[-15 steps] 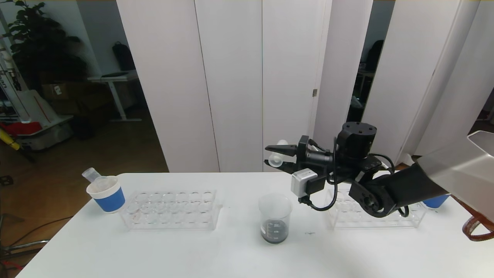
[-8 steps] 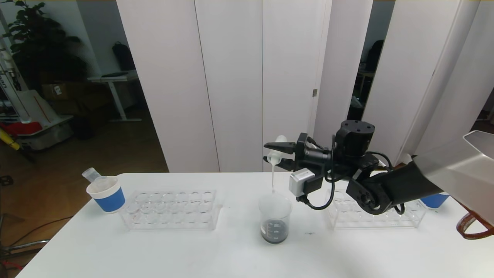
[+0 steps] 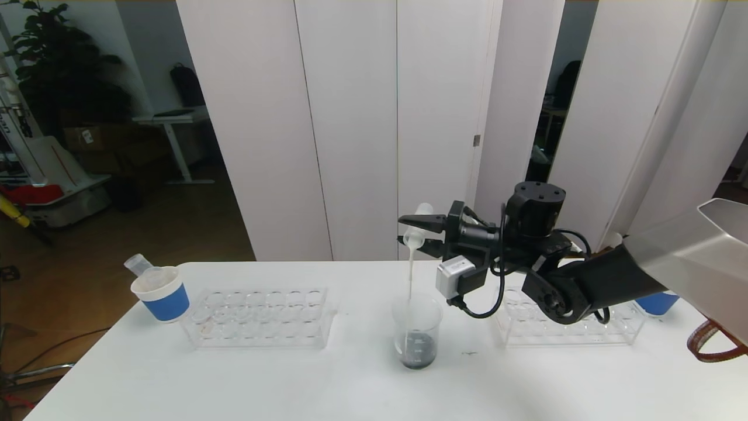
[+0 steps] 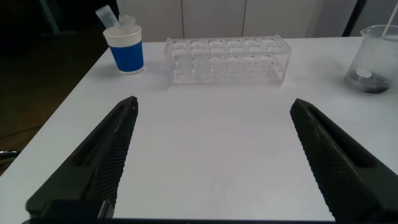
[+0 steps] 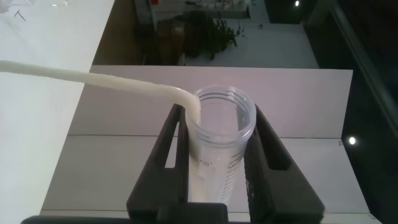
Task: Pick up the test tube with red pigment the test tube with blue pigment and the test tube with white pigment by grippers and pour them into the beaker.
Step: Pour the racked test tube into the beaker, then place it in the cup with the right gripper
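My right gripper hangs above the beaker, shut on the test tube with white pigment. The tube is tipped with its mouth downward, and a thin white stream falls from it into the beaker, which holds dark liquid at the bottom. In the right wrist view the jaws press both sides of the tube, and the stream leaves its rim. My left gripper stays low over the near left of the table, open and holding nothing. No tube with red or blue pigment shows.
An empty clear rack stands left of the beaker. A blue-sleeved paper cup beside it holds clear tubes. A second rack sits partly behind my right arm, with another blue cup at the far right.
My right gripper has tipped the tube further and shifted slightly left. A second ago nothing was flowing; now a white stream runs into the beaker.
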{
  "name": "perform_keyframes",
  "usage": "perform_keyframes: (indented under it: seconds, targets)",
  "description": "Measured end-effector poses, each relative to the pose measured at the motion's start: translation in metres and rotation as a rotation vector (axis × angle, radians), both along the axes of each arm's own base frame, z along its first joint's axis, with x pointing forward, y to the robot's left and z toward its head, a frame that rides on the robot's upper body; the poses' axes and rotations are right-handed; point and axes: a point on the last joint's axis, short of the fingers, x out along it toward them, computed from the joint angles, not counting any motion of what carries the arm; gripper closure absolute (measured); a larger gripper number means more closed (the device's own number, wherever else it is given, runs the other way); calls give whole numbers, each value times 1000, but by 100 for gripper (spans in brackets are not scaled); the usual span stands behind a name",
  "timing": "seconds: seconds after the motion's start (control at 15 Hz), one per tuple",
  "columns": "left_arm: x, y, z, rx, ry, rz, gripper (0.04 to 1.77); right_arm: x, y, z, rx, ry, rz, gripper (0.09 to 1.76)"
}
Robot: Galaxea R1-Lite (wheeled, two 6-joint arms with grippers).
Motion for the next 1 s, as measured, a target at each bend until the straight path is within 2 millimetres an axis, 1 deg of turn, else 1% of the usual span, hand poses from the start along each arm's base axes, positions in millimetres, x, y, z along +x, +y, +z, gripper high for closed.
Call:
perform_keyframes:
  seconds: [0.53,1.0]
  targets:
    - [0,0,0,0,0,0,6,-3,1,9,-1,-75,5,127]
    - [0,0,0,0,0,0,6,-10,9,12,-2,-119,29,127]
